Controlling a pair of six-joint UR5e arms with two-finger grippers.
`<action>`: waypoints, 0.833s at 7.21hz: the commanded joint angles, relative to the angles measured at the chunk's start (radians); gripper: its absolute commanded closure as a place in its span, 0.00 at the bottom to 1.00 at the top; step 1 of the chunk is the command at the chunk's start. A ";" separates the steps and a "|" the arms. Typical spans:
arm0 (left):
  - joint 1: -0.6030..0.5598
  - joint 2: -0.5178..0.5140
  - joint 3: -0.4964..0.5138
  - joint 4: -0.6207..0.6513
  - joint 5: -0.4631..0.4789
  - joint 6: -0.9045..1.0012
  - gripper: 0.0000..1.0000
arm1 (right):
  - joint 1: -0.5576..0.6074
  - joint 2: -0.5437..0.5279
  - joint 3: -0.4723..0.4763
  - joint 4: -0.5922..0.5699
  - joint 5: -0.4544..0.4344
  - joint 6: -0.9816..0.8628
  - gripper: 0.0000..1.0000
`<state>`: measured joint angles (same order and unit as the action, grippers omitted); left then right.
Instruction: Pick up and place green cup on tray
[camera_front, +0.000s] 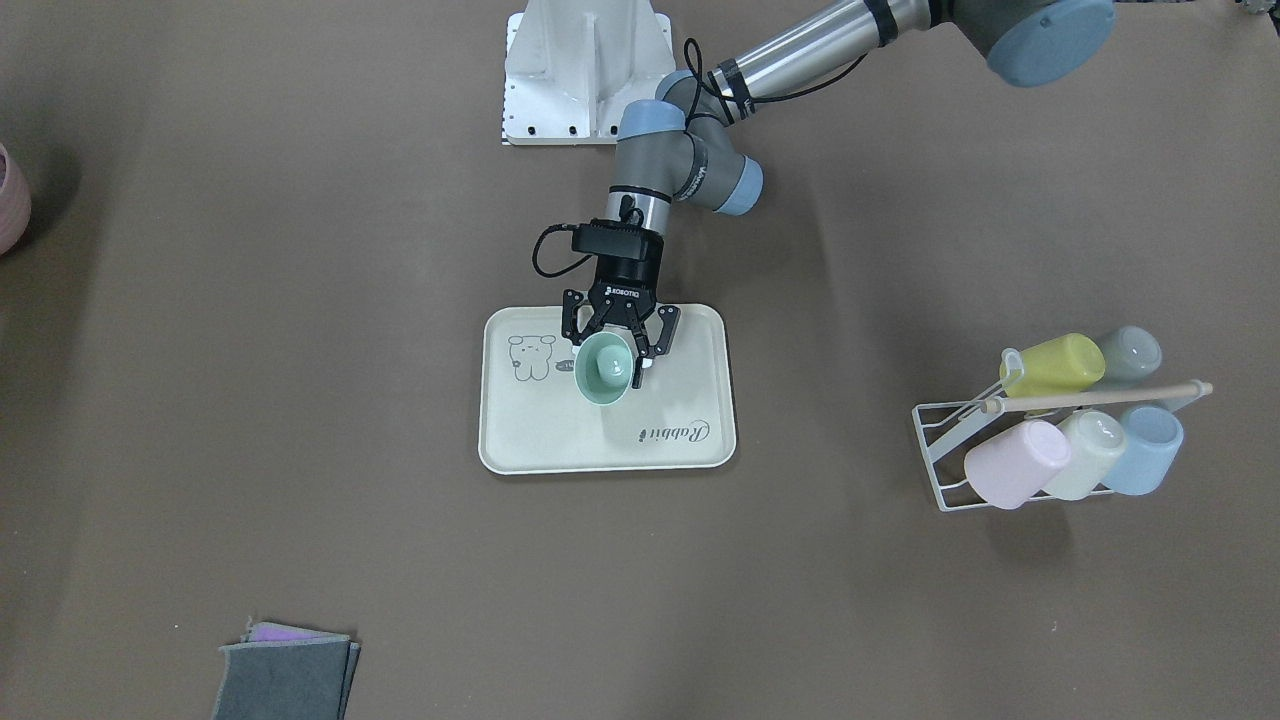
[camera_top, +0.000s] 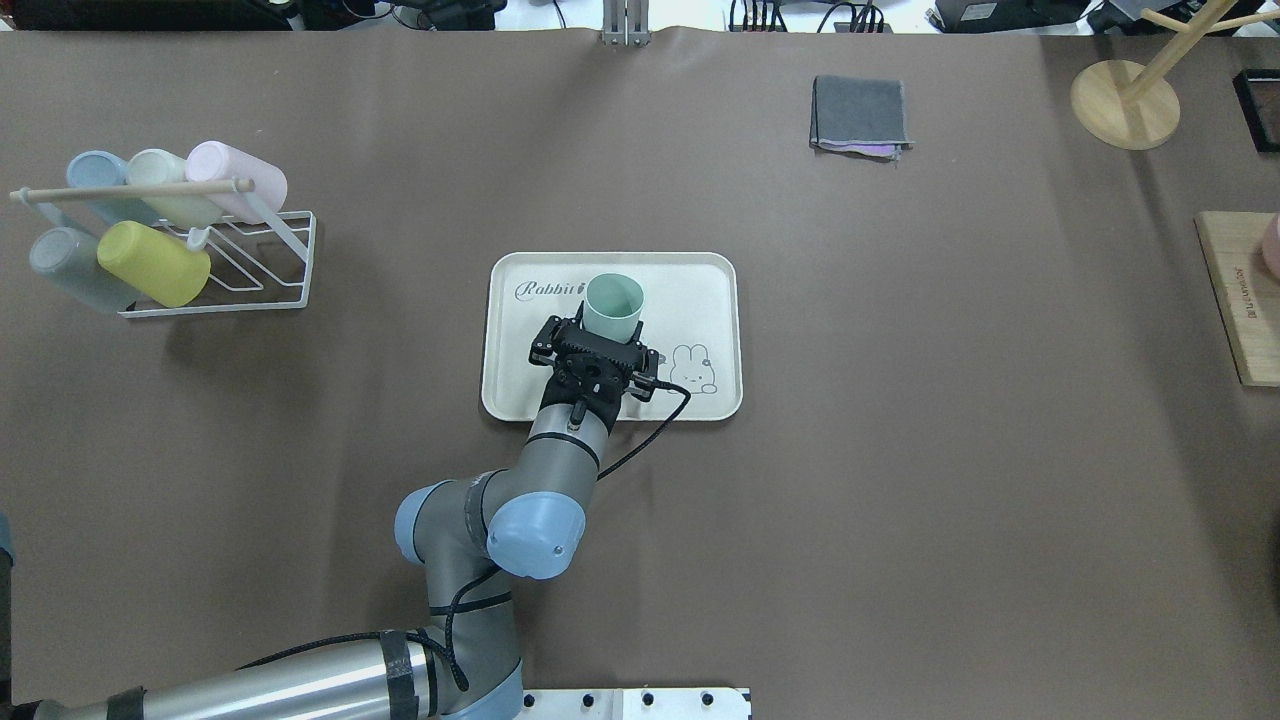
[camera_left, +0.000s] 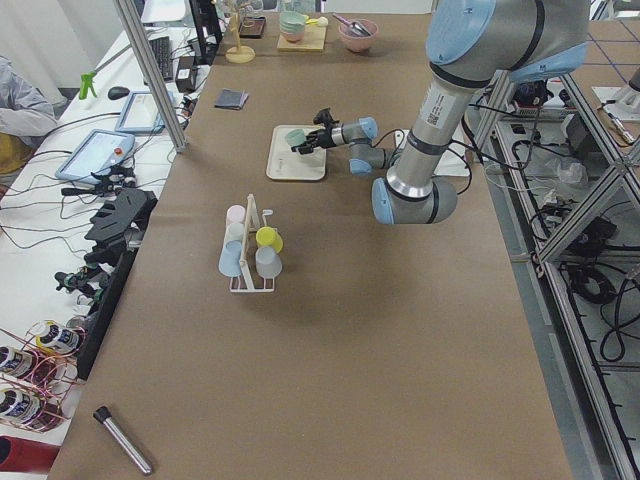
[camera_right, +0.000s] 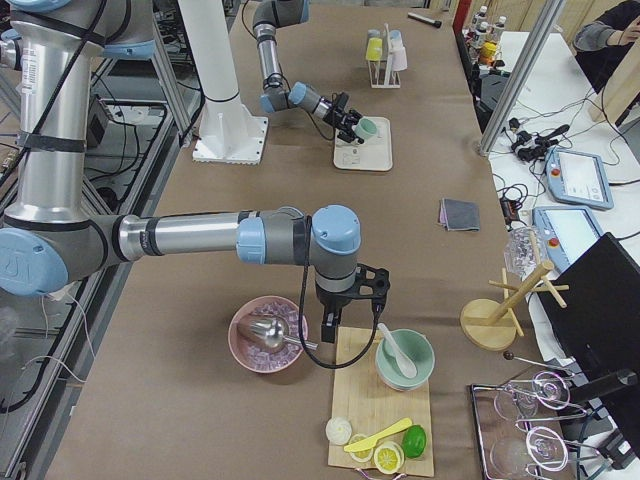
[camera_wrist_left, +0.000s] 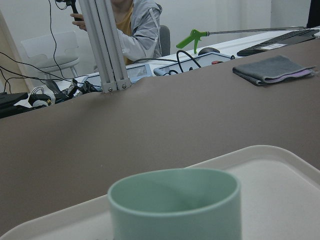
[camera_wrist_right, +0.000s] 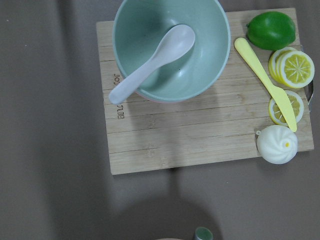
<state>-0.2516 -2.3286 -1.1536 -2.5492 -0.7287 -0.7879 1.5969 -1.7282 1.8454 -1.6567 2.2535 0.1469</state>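
Note:
The green cup (camera_front: 603, 368) stands upright on the cream tray (camera_front: 560, 440), between the bear drawing and the "Rabbit" script. My left gripper (camera_front: 612, 365) is low over the tray and closed on the cup, holding it; one fingertip (camera_front: 637, 377) shows along the cup's side. From overhead the cup (camera_top: 613, 305) sits just past the gripper (camera_top: 600, 335) on the tray (camera_top: 700, 290). The left wrist view shows the cup (camera_wrist_left: 175, 205) close ahead with no fingers in frame. My right gripper (camera_right: 352, 300) hovers far off over a wooden board; it is open.
A white wire rack (camera_top: 210, 290) with several pastel cups lies at the table's left end. A folded grey cloth (camera_top: 860, 115) lies at the far side. Under the right wrist is a wooden board (camera_wrist_right: 165, 145) with a green bowl (camera_wrist_right: 200, 60), spoon, lime and lemon slices.

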 joint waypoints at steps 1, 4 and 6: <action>0.000 -0.002 0.000 0.006 0.009 0.001 0.37 | 0.000 -0.001 0.000 0.000 0.001 -0.001 0.00; 0.000 -0.006 -0.001 0.043 0.046 0.001 0.15 | 0.000 -0.002 0.000 0.000 0.001 -0.001 0.00; 0.000 -0.011 -0.005 0.084 0.081 -0.001 0.06 | 0.000 -0.001 0.000 0.000 0.001 -0.001 0.00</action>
<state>-0.2516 -2.3368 -1.1566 -2.4876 -0.6652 -0.7872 1.5969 -1.7301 1.8454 -1.6567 2.2549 0.1458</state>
